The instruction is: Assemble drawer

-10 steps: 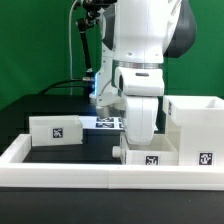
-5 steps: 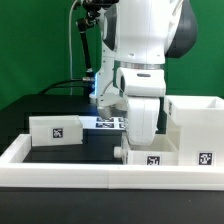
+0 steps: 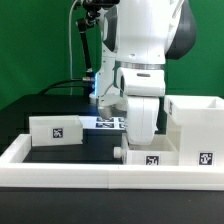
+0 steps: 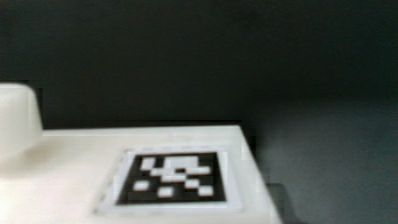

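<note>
The tall boxy white shell (image 3: 196, 128) stands at the exterior view's right, a tag low on its front. One small white tray (image 3: 55, 129) with a tag sits at the exterior view's left. A second small tagged tray (image 3: 150, 156) sits against the shell's left side. My gripper (image 3: 140, 136) reaches straight down just behind this tray, and its fingertips are hidden, so I cannot tell how the jaws stand. The wrist view shows a blurred white face with a tag (image 4: 175, 178) close below and no fingers.
The long low white rail (image 3: 100, 176) runs along the front and up the left side. The marker board (image 3: 106, 123) lies behind the gripper. A cable stand rises at the back. A rounded white part (image 4: 15, 120) shows in the wrist view.
</note>
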Robot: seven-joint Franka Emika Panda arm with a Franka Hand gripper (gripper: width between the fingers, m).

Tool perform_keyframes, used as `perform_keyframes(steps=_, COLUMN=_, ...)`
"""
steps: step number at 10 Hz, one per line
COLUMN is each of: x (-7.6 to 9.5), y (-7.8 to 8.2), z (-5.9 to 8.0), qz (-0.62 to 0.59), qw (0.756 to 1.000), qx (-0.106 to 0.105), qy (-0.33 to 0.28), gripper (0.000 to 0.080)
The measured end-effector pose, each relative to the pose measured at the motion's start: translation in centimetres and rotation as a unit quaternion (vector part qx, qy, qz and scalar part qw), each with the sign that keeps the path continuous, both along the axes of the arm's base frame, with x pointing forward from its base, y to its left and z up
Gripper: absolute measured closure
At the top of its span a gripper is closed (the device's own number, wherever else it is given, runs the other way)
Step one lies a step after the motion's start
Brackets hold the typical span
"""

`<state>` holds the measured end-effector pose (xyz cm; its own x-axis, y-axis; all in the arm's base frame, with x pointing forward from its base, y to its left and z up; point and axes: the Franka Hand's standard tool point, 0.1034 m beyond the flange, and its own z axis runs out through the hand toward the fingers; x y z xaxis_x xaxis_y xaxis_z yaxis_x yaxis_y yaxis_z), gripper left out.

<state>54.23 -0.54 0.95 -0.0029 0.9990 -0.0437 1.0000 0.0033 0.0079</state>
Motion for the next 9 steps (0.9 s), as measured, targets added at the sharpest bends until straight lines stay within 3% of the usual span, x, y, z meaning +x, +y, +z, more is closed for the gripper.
perform_keyframes(steps=9, x=0.32, y=0.17, z=0.14, qz=0.002, qw=1.000, qx=-0.004, qy=-0.003, gripper=0.0758)
